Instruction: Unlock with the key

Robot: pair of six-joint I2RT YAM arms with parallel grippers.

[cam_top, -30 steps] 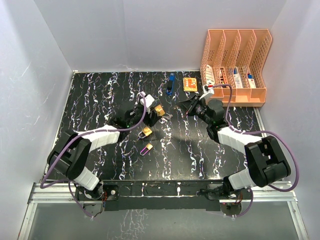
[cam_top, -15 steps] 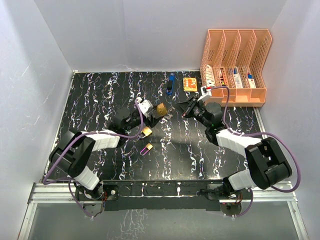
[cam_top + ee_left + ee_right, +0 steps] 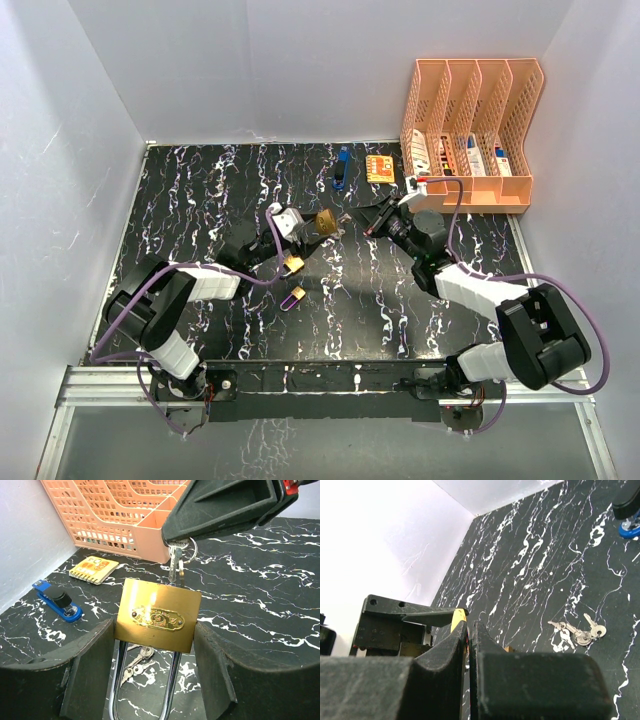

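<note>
Hanging blade-down in the pinch of the right gripper point(image 3: 180, 532), the key point(image 3: 174, 565) is found just beyond the padlock point(image 3: 159, 616), which is clamped by the left gripper point(image 3: 155, 635), shackle pointing down.

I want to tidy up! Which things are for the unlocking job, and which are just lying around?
For the job: brass padlock in left tool, key in right tool.
Lying about: blue stapler, orange notepad, file rack, spare keys, small padlocks.
</note>
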